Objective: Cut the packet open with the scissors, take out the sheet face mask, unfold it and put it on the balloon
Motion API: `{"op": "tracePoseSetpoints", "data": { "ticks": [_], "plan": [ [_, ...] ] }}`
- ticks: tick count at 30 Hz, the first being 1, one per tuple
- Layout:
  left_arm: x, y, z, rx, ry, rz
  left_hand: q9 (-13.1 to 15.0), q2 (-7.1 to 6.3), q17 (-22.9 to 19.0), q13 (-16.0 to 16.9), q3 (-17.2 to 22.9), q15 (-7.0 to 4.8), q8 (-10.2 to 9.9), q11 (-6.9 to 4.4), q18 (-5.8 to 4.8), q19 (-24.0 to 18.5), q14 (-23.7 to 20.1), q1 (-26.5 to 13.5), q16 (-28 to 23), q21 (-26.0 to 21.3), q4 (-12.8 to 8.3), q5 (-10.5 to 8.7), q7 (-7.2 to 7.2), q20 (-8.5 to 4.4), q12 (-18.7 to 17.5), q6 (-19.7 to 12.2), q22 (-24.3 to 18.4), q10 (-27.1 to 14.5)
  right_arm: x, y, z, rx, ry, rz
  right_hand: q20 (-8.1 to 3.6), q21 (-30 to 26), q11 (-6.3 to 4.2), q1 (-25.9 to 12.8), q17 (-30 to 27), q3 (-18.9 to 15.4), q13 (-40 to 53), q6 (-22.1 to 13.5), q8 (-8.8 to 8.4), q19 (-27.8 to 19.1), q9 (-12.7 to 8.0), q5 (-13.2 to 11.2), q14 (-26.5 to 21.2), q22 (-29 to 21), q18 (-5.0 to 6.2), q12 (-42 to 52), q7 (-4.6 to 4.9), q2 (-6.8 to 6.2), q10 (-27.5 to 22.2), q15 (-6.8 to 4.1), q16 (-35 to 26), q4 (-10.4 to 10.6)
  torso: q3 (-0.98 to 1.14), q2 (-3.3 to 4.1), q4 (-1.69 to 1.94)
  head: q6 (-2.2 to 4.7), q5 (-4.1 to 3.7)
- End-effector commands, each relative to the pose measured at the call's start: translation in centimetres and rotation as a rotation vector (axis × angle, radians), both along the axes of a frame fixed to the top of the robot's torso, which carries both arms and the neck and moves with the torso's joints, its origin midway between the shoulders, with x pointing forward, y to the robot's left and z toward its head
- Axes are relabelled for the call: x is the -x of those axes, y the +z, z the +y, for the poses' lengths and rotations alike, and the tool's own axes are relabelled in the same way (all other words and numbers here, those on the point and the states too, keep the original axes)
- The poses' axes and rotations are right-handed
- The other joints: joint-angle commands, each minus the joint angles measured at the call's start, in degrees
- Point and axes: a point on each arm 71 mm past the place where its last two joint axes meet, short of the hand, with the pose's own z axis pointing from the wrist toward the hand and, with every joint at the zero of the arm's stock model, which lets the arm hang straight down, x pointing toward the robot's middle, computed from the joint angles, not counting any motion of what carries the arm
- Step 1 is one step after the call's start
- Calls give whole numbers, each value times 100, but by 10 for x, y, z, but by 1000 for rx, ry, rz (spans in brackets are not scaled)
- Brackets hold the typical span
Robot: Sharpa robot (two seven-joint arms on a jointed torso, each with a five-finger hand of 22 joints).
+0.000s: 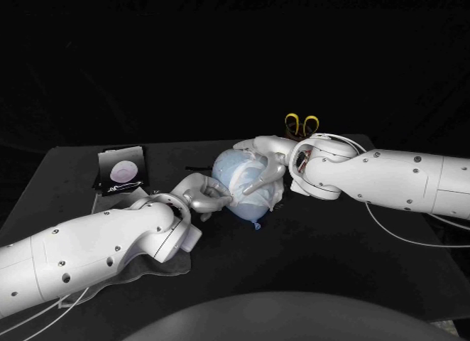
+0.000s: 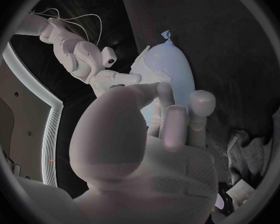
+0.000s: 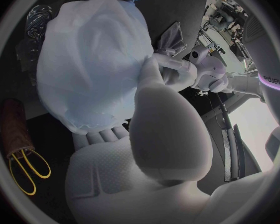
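Wrist views clarify: right hand braces balloon (image 2: pixel 177 64), fingers extended; left hand seemingly pinches mask (image 3: pixel 90 67) over it.

The head view is dim: the desk (image 1: pixel 327 241) and the room behind it sink to near black, while light from above brightens the tops of the white arms, the pale balloon (image 1: pixel 240 181) and the yellow scissors (image 1: pixel 302 124). Both wrist views are fisheye circles in dark frames, with straight edges bending near the rim. Close to the lens, the left hand (image 2: pixel 146 149) and right hand (image 3: pixel 152 134) look soft and blurred. A bright strip (image 2: pixel 53 129) glares.
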Motion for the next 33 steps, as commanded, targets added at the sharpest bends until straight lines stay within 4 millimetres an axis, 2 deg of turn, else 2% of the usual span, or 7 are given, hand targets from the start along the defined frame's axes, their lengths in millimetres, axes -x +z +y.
{"op": "tracePoseSetpoints", "data": {
  "ticks": [1, 5, 10, 14, 18, 24, 33],
  "plan": [
    [0, 2, 1, 9, 16, -11, 170, 0, 80, 46, 259, 41, 33, -17, -99, -18, 58, -160, 57, 60, -146, 15, 21, 5, 20, 29, 39, 102, 7, -13, 2, 40, 23, 68, 18, 14, 31, -2, 7, -27, 5, 32, 26, 40, 8, -14, 13, 4, 60, 22, 165, -37, 16, -18, 23, 11, 0, 2, 0, 3, 6],
    [0, 3, 3, 28, 26, -4, 172, -22, 157, 127, 533, 30, 24, -35, -106, -4, 74, -397, 84, 131, -364, 42, 5, -9, 77, 95, 118, 196, 8, -14, 1, 41, 23, 70, 18, 14, 31, -2, 7, -27, 5, 32, 26, 40, 8, -14, 13, 4, 60, 22, 165, -37, 16, -18, 23, 11, 0, 3, 1, 10, 12],
    [0, 3, 2, 46, 13, 12, 187, -67, 145, 119, 519, 33, 28, -30, -104, -42, 68, -657, 83, 123, -385, 51, -5, 2, 66, 115, 97, 213, 8, -14, 1, 41, 21, 71, 18, 14, 31, -2, 7, -27, 5, 32, 26, 40, 8, -14, 13, 4, 60, 22, 165, -37, 16, -18, 23, 11, -1, -2, 4, 12, 15],
    [1, 3, 1, 51, -10, 23, 146, -379, 51, -137, -157, 34, -75, -33, -87, -135, 42, -1161, 53, 0, -240, 30, -38, 28, -91, 51, -34, -4, 8, -15, 0, 41, 21, 72, 18, 14, 31, -2, 7, -27, 5, 32, 26, 40, 8, -14, 13, 4, 60, 22, 165, -37, 16, -18, 23, 11, -1, -3, 1, 11, 14],
    [1, 2, 1, 43, -19, 24, 80, -530, 15, -100, -905, 88, -195, 22, -83, -146, 31, -1481, 41, -72, -45, 10, 20, 65, -41, 8, -103, -48, 8, -15, 1, 41, 22, 72, 18, 14, 31, -2, 7, -27, 5, 32, 26, 40, 8, -14, 13, 4, 60, 22, 165, -37, 16, -18, 23, 11, 2, -2, 3, 20, 21],
    [-3, 0, 2, 25, -13, 27, 40, -439, -19, -84, -1913, 78, -261, 15, -82, -90, 24, -1439, 36, -124, 333, 2, 7, 67, -6, 53, -128, -65, 8, -15, 2, 41, 23, 74, 18, 14, 31, -2, 7, -27, 5, 32, 26, 40, 8, -14, 13, 4, 60, 22, 165, -37, 16, -18, 23, 11, 0, 0, -2, 28, 22],
    [-6, -2, 1, -5, -1, 25, 29, -288, -27, -68, -2600, 65, -270, 2, -84, -55, 26, -1038, 35, -157, 757, 3, -9, 53, 24, 67, -142, -75, 8, -15, 2, 42, 23, 74, 18, 15, 33, -7, 6, -34, 4, 23, 24, 49, 5, -13, 9, 4, 61, 24, 180, -41, 14, -18, 22, 11, 2, -3, -3, 29, 29]
  ]
}}
